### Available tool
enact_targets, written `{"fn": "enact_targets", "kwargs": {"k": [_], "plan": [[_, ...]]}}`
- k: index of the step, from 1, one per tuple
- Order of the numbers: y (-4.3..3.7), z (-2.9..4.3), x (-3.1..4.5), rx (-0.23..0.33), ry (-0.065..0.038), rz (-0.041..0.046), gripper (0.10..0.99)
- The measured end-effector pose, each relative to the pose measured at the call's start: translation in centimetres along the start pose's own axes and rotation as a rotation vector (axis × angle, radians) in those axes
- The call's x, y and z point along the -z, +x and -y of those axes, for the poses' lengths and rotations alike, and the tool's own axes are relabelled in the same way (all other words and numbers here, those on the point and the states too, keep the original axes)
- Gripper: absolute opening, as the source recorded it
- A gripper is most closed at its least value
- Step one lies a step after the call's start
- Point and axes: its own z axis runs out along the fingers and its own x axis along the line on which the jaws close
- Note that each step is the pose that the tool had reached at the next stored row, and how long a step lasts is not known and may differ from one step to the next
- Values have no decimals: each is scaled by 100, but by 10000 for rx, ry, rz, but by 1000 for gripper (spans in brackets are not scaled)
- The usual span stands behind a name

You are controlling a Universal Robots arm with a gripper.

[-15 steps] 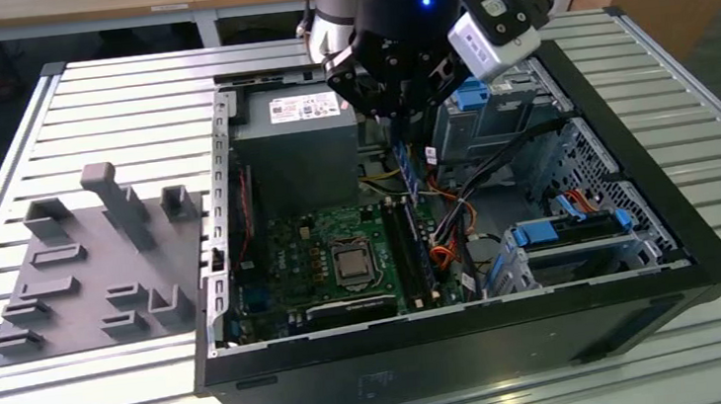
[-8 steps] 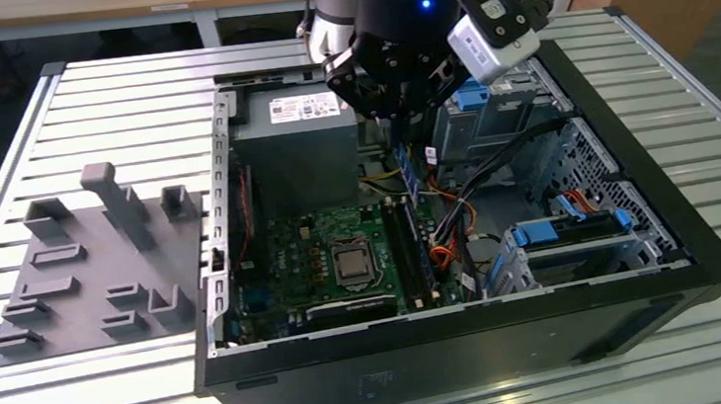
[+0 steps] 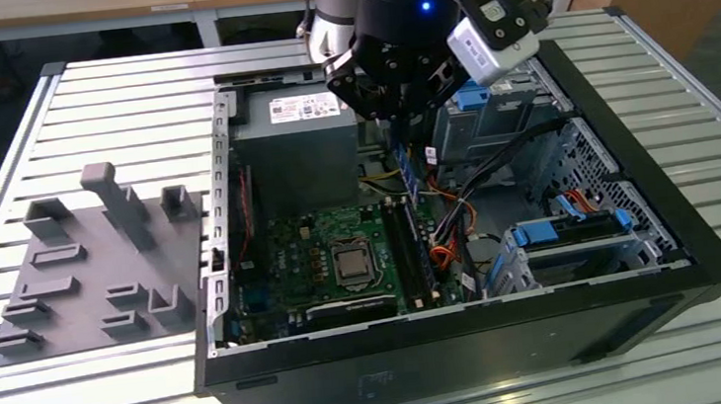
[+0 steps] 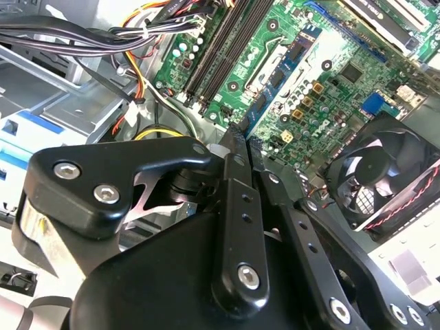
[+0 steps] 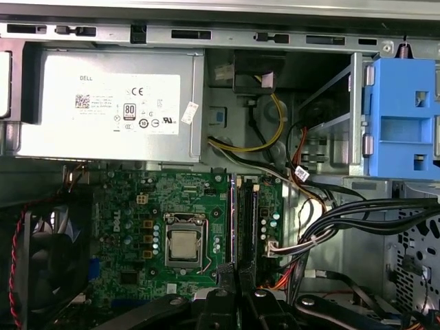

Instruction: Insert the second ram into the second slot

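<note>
The second ram (image 3: 405, 172) hangs upright just above the memory slots (image 3: 408, 247) of the motherboard (image 3: 318, 246), inside the open computer case (image 3: 480, 339). The gripper (image 3: 396, 137) has its fingers (image 4: 234, 206) drawn close together, apparently pinching the stick's upper edge, though the contact itself is hard to see.

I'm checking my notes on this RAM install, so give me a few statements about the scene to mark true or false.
1. The end effector is shut on the second ram, over the open computer case. True.
2. The grey fixture lies at the exterior view's right of the case. False: it lies at the exterior view's left.
3. The processor sits bare on the motherboard, with no cooler on it. True.
4. The drive-bay clips are red. False: they are blue.
</note>
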Motion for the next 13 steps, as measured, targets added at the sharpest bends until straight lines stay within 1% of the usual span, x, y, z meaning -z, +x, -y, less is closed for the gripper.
{"fn": "enact_targets", "kwargs": {"k": [6, 13], "plan": [[0, 1, -15, 0, -1, 0, 133], [0, 3, -54, 0, 0, 0, 133]]}}
